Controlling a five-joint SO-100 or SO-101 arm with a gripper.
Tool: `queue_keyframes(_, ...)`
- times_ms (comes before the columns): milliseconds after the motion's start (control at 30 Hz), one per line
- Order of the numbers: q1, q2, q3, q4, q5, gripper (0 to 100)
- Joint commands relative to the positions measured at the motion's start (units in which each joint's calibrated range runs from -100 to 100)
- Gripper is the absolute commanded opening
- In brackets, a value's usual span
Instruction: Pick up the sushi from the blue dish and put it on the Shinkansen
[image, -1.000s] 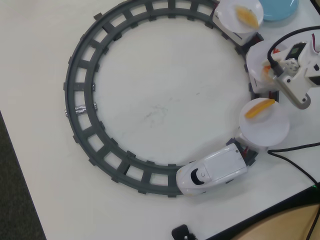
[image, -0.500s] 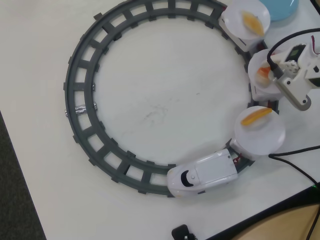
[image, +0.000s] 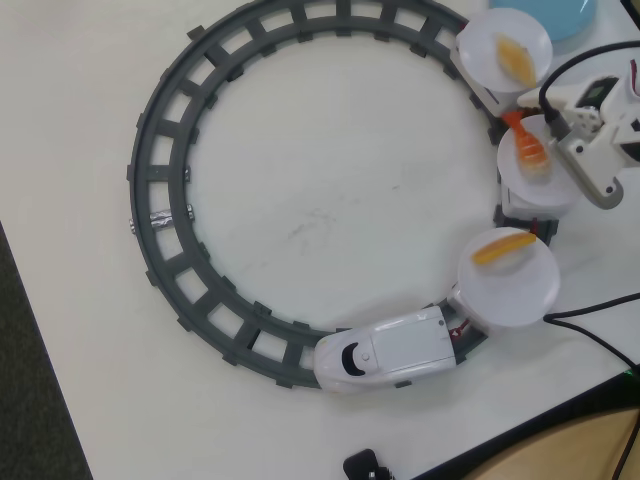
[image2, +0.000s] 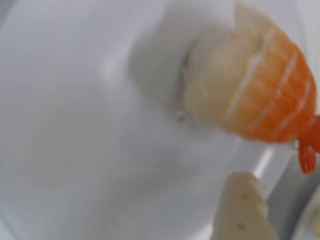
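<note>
The sushi (image: 530, 150), glossy orange-red with pale stripes over a white rice block, lies on the smooth round white plate (image: 545, 195) of the middle car, behind the Shinkansen (image: 385, 350) on the ridged grey track (image: 160, 215). The gripper (image: 560, 130) hovers just beside the sushi; whether its jaws are spread cannot be told. The blue dish (image: 565, 15) sits beyond the track.

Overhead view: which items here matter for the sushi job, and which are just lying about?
In the job:
sushi, on the middle plate car
Shinkansen
blue dish, at the top edge
gripper

Lying about:
pale sushi slices on the other plate cars
grey ring track
black cable
</note>
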Motion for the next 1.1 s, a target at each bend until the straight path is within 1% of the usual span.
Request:
queue_keyframes(0,-0.4,-5.4,-7.8,8.6,-0.2,24)
queue_keyframes(67,-0.2,-9.0,-10.1,12.7,-0.4,24)
queue_keyframes(133,0.7,-12.3,-11.6,14.6,-0.3,24)
queue_keyframes(233,6.7,-16.2,-10.7,14.8,0.1,24)
queue_keyframes(400,25.0,-20.0,-8.4,14.0,0.2,24)
queue_keyframes(533,39.9,-20.3,-6.8,14.7,2.2,24)
queue_keyframes(633,47.5,-21.1,-3.2,14.6,3.0,24)
queue_keyframes(767,48.5,-22.2,6.8,14.4,6.3,24)
queue_keyframes(900,46.8,-25.4,17.0,13.1,7.7,24)
queue_keyframes(1067,47.3,-32.1,24.6,13.2,10.4,24)
